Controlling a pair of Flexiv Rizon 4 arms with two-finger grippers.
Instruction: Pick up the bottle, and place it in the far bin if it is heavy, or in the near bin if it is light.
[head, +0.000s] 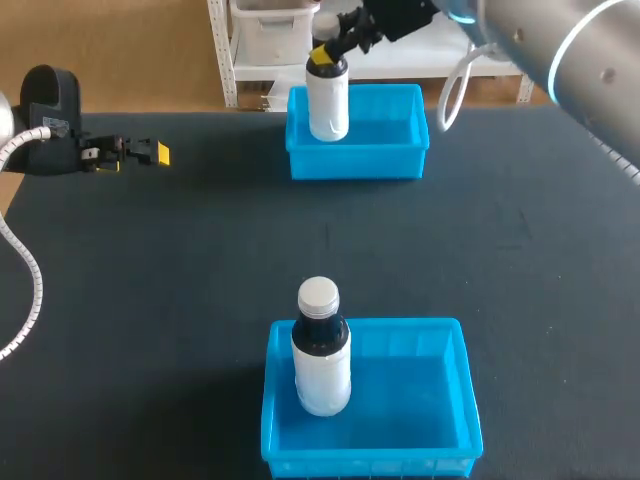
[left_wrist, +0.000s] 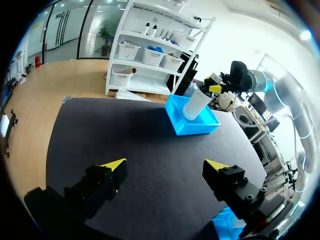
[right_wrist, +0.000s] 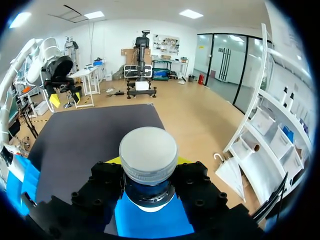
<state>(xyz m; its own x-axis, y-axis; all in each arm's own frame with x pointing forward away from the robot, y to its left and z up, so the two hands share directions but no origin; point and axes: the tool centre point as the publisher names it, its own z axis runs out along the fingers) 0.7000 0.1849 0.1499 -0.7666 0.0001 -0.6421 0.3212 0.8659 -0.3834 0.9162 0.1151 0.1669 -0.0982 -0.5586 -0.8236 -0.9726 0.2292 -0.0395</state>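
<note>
A white bottle (head: 328, 100) with a dark neck stands upright in the left part of the far blue bin (head: 385, 150). My right gripper (head: 325, 55) is shut on its neck from above. In the right wrist view the bottle's pale cap (right_wrist: 148, 154) sits between the black fingers (right_wrist: 200, 187), with the bin's blue floor (right_wrist: 150, 222) below. Whether the bottle rests on the bin floor I cannot tell. My left gripper (head: 150, 153) is open and holds nothing at the table's far left; its yellow tips (left_wrist: 116, 164) stand wide apart, pointing toward the far bin (left_wrist: 200, 124) and bottle (left_wrist: 194, 105).
A second bottle (head: 321, 350) with a white cap stands upright in the left part of the near blue bin (head: 420, 420). Dark table surface (head: 200, 260) lies between the two bins.
</note>
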